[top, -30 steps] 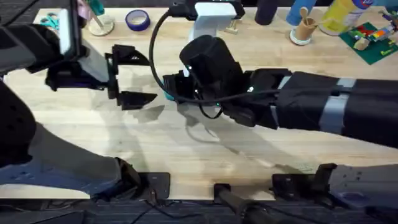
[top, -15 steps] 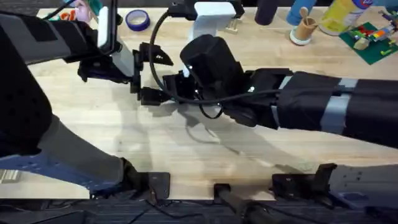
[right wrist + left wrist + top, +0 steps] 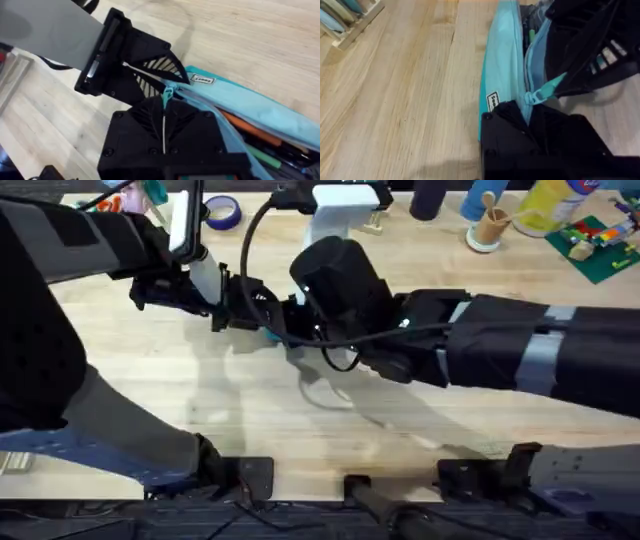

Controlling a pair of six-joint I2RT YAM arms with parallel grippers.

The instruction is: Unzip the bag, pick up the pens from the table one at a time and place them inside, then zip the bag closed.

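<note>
On the table (image 3: 395,100), the unzipped bag (image 3: 240,97) holds pens (image 3: 250,131); neither end effector is spread.

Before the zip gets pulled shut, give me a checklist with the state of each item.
1. Pens inside the bag: ok, orange pen and green pen lie in the opening.
2. Third pen inside: cannot tell.
3. Zipper pull tab reachable: ok, it sticks out beside the left gripper.
4. Tab gripped: ok.
5. Bag steadied: cannot tell; the right gripper sits at the bag's end.
6. Bag flat on the table: no, it stands upright.
</note>
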